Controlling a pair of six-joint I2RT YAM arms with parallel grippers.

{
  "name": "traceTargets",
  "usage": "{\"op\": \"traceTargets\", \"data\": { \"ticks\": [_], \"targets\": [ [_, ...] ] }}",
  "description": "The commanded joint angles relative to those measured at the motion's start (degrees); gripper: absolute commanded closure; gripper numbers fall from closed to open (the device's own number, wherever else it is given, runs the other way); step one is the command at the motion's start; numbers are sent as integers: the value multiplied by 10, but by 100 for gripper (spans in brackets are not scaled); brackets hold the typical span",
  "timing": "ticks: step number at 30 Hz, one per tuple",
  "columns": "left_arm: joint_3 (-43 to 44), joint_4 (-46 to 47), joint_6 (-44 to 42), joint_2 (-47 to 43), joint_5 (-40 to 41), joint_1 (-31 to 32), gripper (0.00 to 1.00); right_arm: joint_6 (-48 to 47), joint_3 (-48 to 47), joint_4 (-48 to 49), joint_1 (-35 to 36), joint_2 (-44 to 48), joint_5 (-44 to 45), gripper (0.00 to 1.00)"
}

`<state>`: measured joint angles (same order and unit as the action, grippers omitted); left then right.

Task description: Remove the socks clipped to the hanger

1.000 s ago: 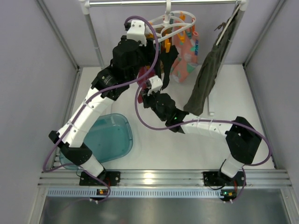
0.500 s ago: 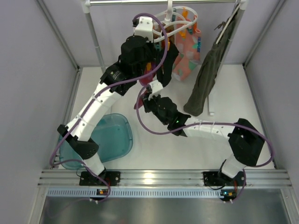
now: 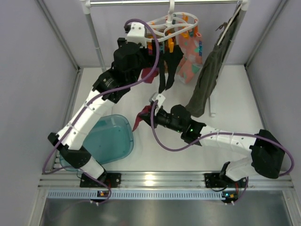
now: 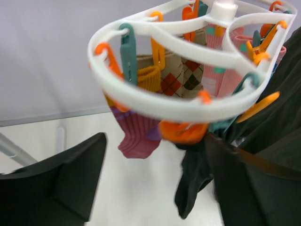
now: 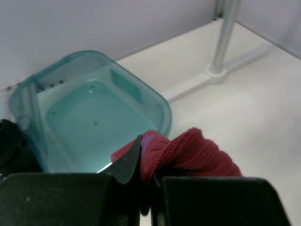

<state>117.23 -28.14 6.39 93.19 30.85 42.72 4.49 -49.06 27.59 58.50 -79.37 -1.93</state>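
- The right gripper point(image 5: 146, 181) has its fingers pinched tight on a maroon sock point(image 5: 188, 153), well above the table and well apart from the hanger point(image 4: 155, 101).
- The teal tub point(image 5: 28, 101) sits just left of that sock, so this looks like the drop-off step: one sock is off and on its way to the tub.
- Up at the far rail, the left gripper point(image 4: 155, 186) waits under the hanger with its fingers spread wide, holding nothing.
- A purple sock point(image 4: 138, 136), a black sock point(image 4: 193, 183) and a pink sock point(image 4: 221, 80) hang from the clips.
- Next call, as I read it: carry the maroon sock left over the tub and let go, then go for the purple sock just below its clip.
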Motion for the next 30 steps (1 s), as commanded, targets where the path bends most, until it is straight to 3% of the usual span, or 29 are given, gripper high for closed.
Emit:
{"op": "traceTargets", "data": {
  "ticks": [1,7,13,14,15,16,17,19,23,26,27,30],
  "targets": [
    [-53,25,34,-98,10,2,4,8,-70,-19,15,16,-152,100],
    [-212,21,64,-262,115,2,1,28,-174,-77,40,-75,-243,100],
    [-343,-48,115,-419,250,2,1,18,-298,-169,102,-198,-251,98],
    [-350,-63,133,-431,254,2,1,23,-304,-168,108,-211,-254,93],
    [-358,-97,141,-441,257,2,1,34,-307,-163,113,-220,-250,51],
    [-361,-112,150,-457,248,2,1,44,-304,-159,119,-230,-237,33],
    [-364,-127,160,-465,237,2,1,53,-299,-156,119,-229,-223,21],
    [-374,-150,163,-483,208,2,1,75,-265,-136,114,-203,-159,14],
    [-394,-167,147,-527,139,2,1,92,-221,-163,77,-133,-134,11],
    [-421,-178,129,-567,81,2,1,70,-181,-215,50,-55,-57,11],
    [-430,-180,129,-579,70,2,2,66,-157,-228,43,-34,6,10],
    [-480,-175,132,-625,61,2,1,73,-115,-264,-7,41,94,8]
  ]
}}
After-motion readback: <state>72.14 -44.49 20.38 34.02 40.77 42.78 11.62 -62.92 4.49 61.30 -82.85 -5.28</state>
